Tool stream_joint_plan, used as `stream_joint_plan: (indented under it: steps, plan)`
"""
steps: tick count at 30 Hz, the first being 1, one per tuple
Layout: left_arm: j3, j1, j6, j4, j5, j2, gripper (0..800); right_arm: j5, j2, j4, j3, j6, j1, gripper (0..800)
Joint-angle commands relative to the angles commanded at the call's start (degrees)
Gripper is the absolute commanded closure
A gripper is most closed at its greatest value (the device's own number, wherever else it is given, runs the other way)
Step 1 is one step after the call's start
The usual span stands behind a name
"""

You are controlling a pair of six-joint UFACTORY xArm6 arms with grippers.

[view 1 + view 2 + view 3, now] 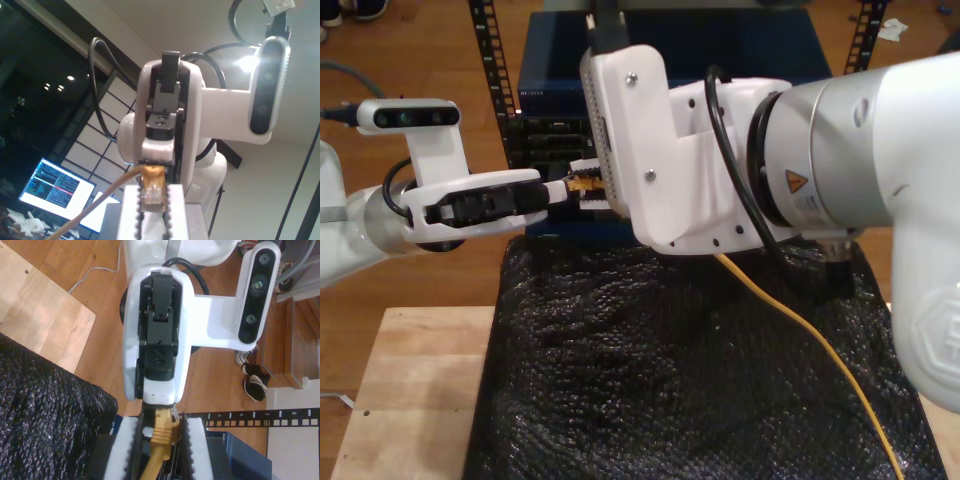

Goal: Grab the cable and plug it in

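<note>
Above the far edge of the desk, which is mostly under a black padded cloth, the two arms meet tip to tip in front of a network rack. The cable is held there at its end, and its yellow length hangs down across the cloth toward the exterior view's lower right corner. My first gripper has its toothed pads narrow and pressed against the clear plug, so I judge that it holds the cable. My second gripper has the orange boot between its fingers, but a dark gap shows on each side, and I cannot tell if it grips or not. The grab seems done, and the step in hand looks like a handover or a re-grip before plugging. The next move, I think, calls for one gripper to let go and draw back, then for the plug to be turned to face a port of the rack and pushed straight in. Room is tight: both grippers are touching or almost touching, the rack stands just behind them, and the loose cable may drag on the cloth.
</note>
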Motion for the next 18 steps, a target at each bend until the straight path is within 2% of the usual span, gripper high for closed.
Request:
stream_joint_plan:
  steps: [8,11,13,18]
  plan:
    - [0.0,0.0,0.0,0.0,0.09,0.0,793,0.0,-0.09,0.0,0.0,0.0,0.0,661]
    - [0.0,0.0,0.0,0.0,0.09,0.0,793,0.0,-0.09,0.0,0.0,0.0,0.0,749]
    - [0.0,0.0,0.0,0.0,0.09,0.0,793,0.0,-0.09,0.0,0.09,0.09,0.0,771]
    - [0.0,0.0,-0.09,0.0,0.09,0.0,778,0.09,-0.18,0.09,0.09,0.35,0.0,798]
